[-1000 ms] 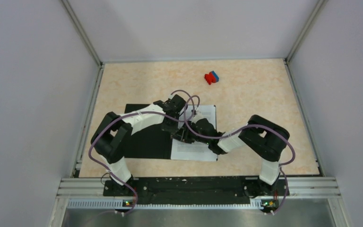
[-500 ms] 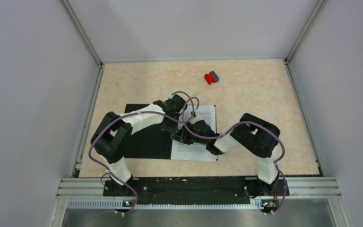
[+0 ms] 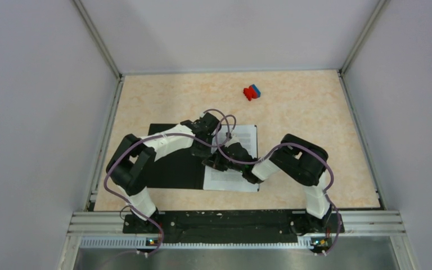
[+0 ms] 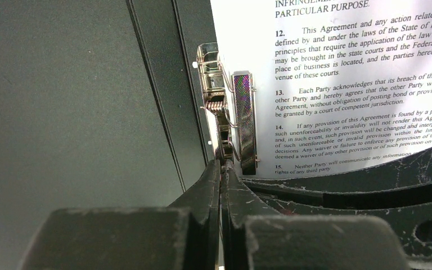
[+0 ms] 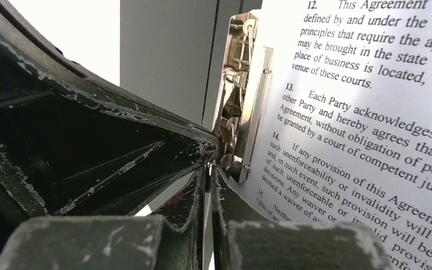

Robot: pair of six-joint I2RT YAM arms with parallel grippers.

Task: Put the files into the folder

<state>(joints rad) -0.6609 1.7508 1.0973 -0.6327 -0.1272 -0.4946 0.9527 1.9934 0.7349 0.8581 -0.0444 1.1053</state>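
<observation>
Black inside, open and flat on the beige table [image 3: 315, 124]: the folder [image 3: 171, 169]. On its right half, white printed papers [image 3: 237, 174], with a metal clip [image 4: 225, 107] along their left edge by the spine. Left gripper [image 4: 221, 169] closed tight, tips touching the near end of this clip. Right gripper [image 5: 209, 169] closed too, at the same end. Cannot tell if either really pinches the clip.
</observation>
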